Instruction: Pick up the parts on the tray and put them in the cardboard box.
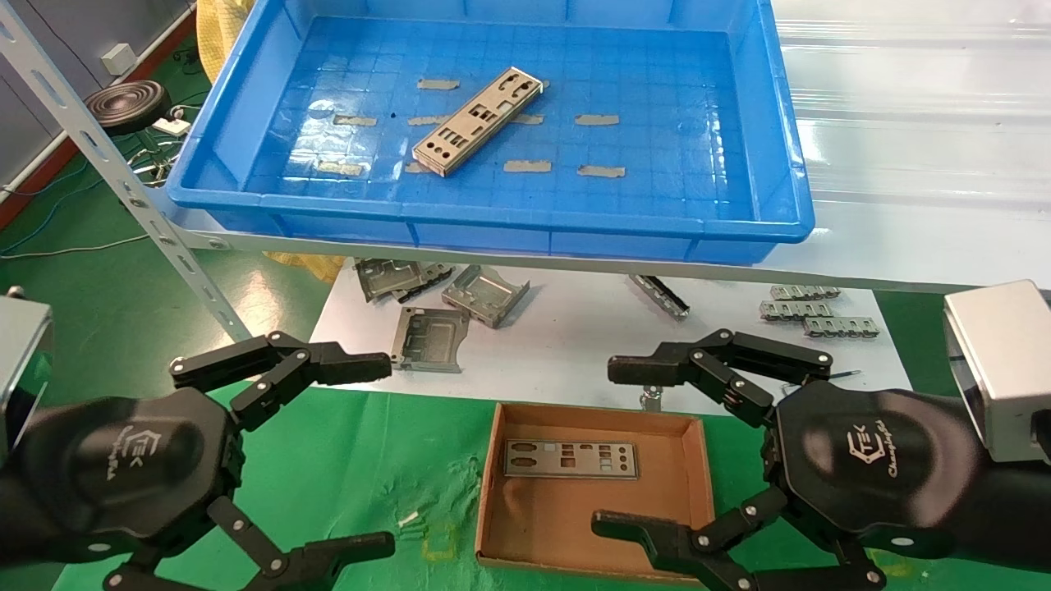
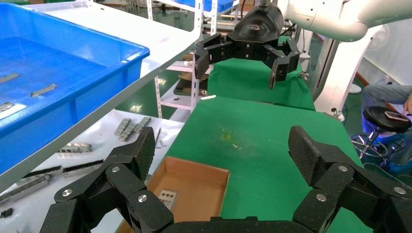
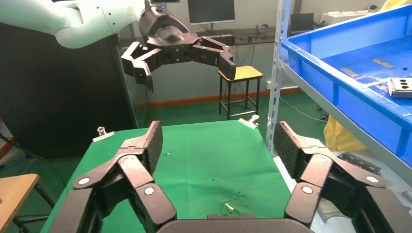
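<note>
Since the part (image 1: 478,121) lying flat inside the tray (image 1: 788,176) looks thin, stiff and slippery, pinch its long edges; left claw (image 1: 374,453) and right claw (image 1: 612,446) both gape empty.

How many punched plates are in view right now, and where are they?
2 show. One plate lies in the blue tray, and it looks thick, so more may be stacked under it. The other plate lies flat in the cardboard box.
</note>
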### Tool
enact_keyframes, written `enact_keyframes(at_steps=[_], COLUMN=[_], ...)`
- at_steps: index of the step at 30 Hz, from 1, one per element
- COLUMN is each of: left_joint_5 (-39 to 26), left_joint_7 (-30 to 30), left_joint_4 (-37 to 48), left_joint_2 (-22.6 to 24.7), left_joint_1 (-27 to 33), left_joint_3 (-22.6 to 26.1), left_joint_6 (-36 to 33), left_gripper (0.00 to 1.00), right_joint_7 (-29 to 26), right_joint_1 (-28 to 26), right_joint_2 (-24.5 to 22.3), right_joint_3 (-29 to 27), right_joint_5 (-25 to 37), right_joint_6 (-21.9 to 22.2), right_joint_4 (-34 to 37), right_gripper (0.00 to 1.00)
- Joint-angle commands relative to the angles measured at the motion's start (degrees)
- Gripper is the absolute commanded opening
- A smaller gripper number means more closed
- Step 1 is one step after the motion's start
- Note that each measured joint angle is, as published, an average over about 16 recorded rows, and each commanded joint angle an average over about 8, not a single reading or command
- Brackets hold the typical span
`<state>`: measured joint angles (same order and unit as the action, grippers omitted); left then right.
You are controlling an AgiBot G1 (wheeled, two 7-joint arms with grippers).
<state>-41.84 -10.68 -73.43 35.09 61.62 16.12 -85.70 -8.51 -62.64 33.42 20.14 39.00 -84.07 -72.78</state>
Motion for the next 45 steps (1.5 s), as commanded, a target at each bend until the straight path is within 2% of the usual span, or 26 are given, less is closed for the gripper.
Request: enact_keyframes(at_steps=[1,45], left_joint_5=[0.0,-0.47], left_joint_7=[0.0,-0.39], left_joint_4=[0.0,0.21], left_joint_2=[0.0,0.57], left_joint_1=[0.0,1.0], left_joint_3=[0.0,0.19], left_joint_6=[0.0,0.63], left_gripper=[1.0,1.0], right_joint_7=[0.0,0.0], right_joint_1=[0.0,0.0], right_joint_2=[0.0,0.0], right_joint_3=[0.0,0.0], right_joint_5=[0.0,0.0], right_joint_6=[0.0,0.0], right_joint_4=[0.0,0.01], right_gripper=[0.0,0.0])
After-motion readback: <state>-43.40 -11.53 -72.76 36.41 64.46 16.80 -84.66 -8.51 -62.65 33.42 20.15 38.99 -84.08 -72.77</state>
